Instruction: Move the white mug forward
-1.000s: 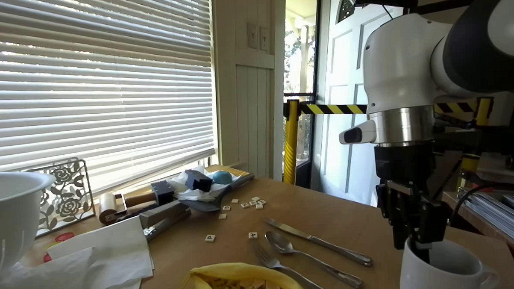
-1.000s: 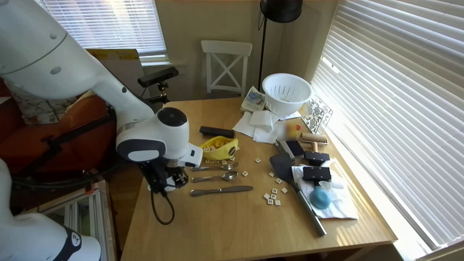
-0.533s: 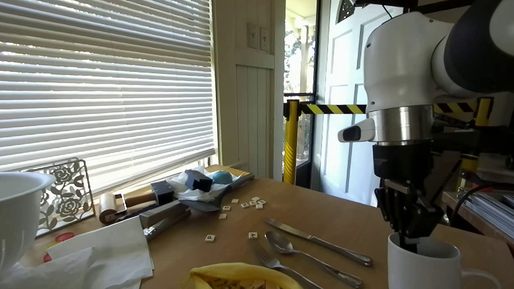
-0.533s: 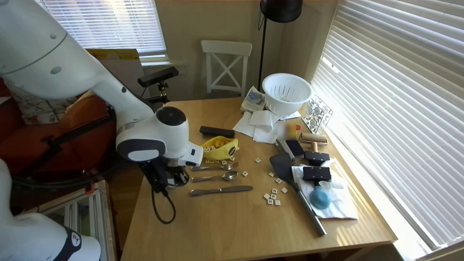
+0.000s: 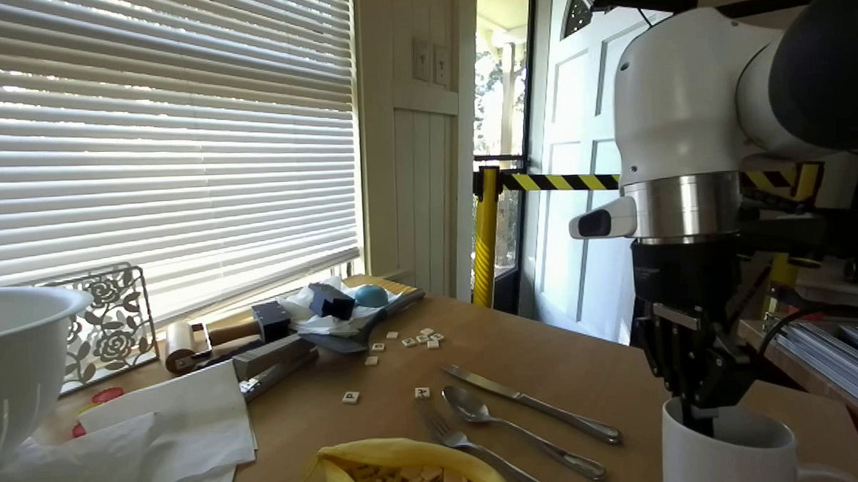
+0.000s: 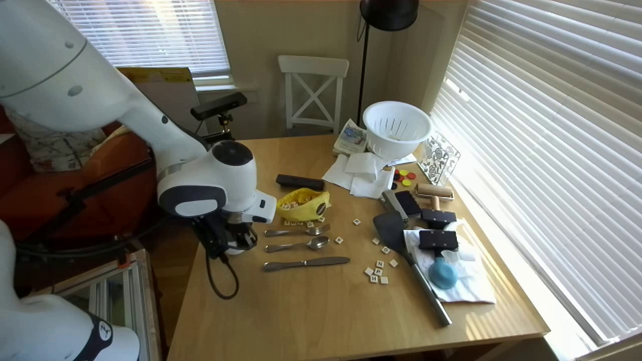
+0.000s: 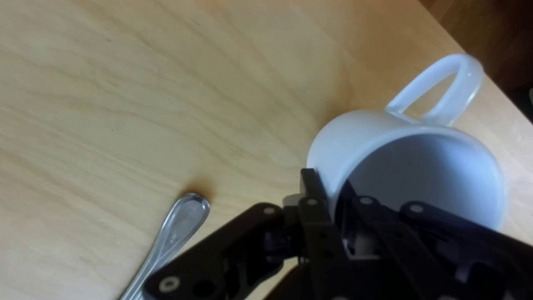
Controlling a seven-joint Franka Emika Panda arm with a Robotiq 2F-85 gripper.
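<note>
The white mug [image 5: 729, 459] stands at the right in an exterior view, cut off by the lower frame edge. My gripper [image 5: 696, 421] points down at its near rim. In the wrist view the jaws [image 7: 328, 183] pinch the wall of the mug [image 7: 354, 131], one finger inside and one outside. The handle points away from the jaws. In an exterior view my gripper [image 6: 241, 239] mostly hides the mug [image 6: 234, 251], and only a small white part shows. I cannot tell whether the mug's base touches the table.
A fork [image 6: 296, 231], a spoon [image 6: 298, 244] and a knife [image 6: 306, 263] lie beside the mug. A yellow banana-shaped pouch [image 6: 313, 208] with tiles lies behind them. A utensil handle [image 7: 183, 221] lies left of the jaws. A table edge runs close behind the mug's handle. The white bowl [image 6: 396, 128] is far off.
The gripper and mug have moved together: in an exterior view first left, then back to the right. In an exterior view the arm has shifted slightly left. The jaws stay on the rim.
</note>
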